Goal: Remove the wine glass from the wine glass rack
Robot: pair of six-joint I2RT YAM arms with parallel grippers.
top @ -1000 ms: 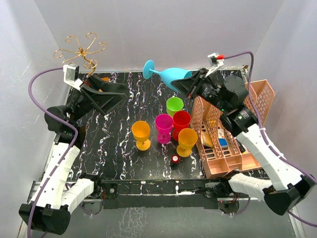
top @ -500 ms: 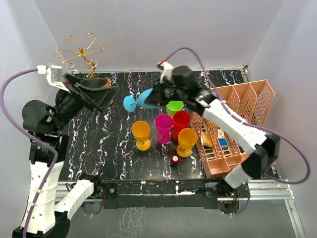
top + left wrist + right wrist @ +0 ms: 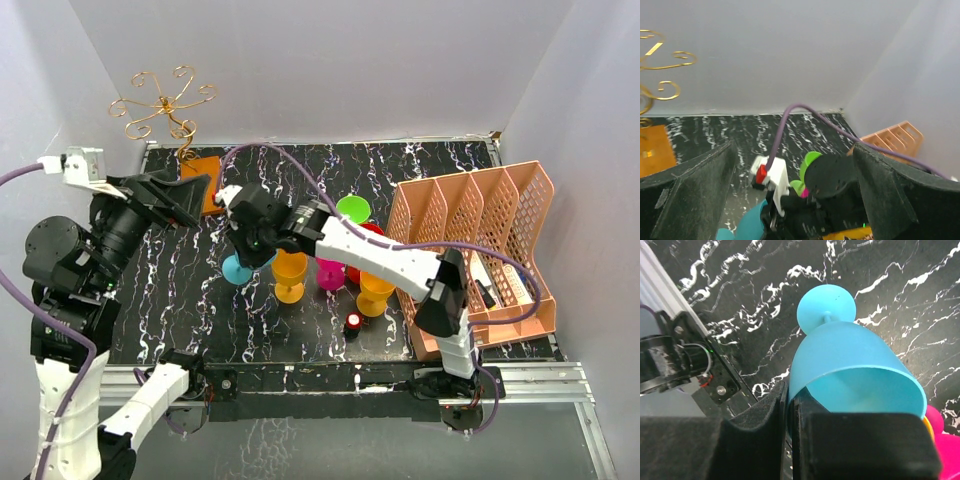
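The wine glass [image 3: 236, 268] is turquoise plastic and tilts with its foot down over the black marble table, left of the cup cluster. My right gripper [image 3: 258, 238] is shut on its rim; in the right wrist view the fingers [image 3: 790, 410] pinch the wall of the wine glass [image 3: 850, 365]. The wine glass rack [image 3: 160, 103], a gold wire tree on an orange base [image 3: 207, 188], stands at the back left with bare arms. My left gripper [image 3: 172, 200] stands open near that base, holding nothing. The left wrist view shows the rack's curls [image 3: 660, 65] and the wine glass [image 3: 747, 225].
Coloured cups stand mid-table: green [image 3: 352, 208], red [image 3: 370, 234], magenta [image 3: 330, 272] and two orange [image 3: 290, 272]. A small red-and-black object [image 3: 353, 322] lies near the front. A salmon lattice basket [image 3: 480, 215] fills the right side. White walls enclose the table.
The right arm swung the turquoise glass from the back centre leftward and down to the front left of the cups. The left arm drew back toward the left wall, still open.
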